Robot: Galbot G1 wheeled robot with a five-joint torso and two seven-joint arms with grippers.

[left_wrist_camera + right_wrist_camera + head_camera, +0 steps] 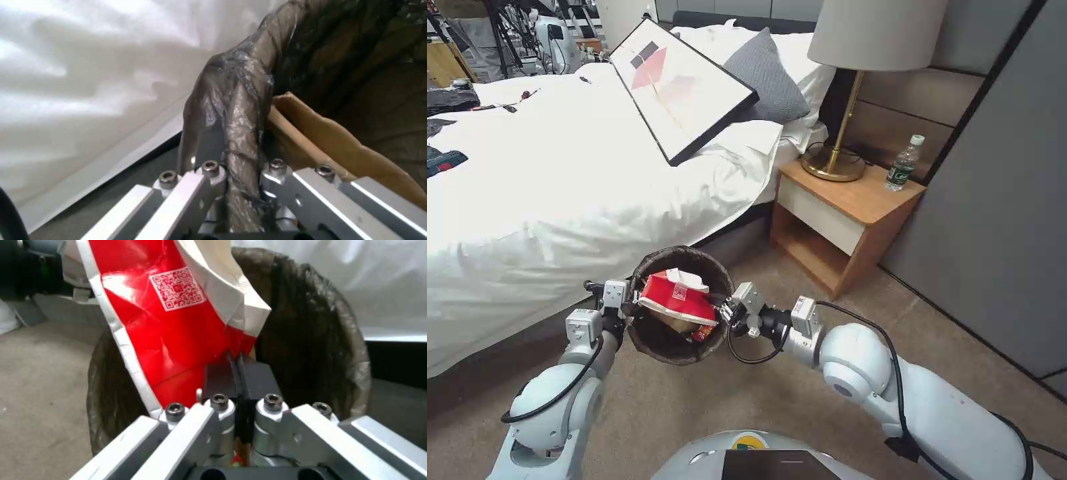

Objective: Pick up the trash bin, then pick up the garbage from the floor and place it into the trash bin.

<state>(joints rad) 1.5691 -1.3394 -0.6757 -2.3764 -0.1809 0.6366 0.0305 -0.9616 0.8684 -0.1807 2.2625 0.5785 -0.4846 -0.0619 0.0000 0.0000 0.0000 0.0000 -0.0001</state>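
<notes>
The trash bin (657, 337) wears a thin, crinkled brown translucent plastic bag with a slight sheen. The red-and-white packet (173, 326) is glossy, creased foil-like film. Brown paper (338, 146) looks matt. Both grippers' links are brushed metal; the carpet (694, 413) looks rough.

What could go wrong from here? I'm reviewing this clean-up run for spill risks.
1. The left gripper holds the small round bag-lined trash bin only by a pinch on its rim; the bin could tilt or slip.
2. The right gripper is shut on the big red-and-white crumpled packet, which stands above the rim; released here, it might hang over the edge and fall out rather than drop in.
</notes>
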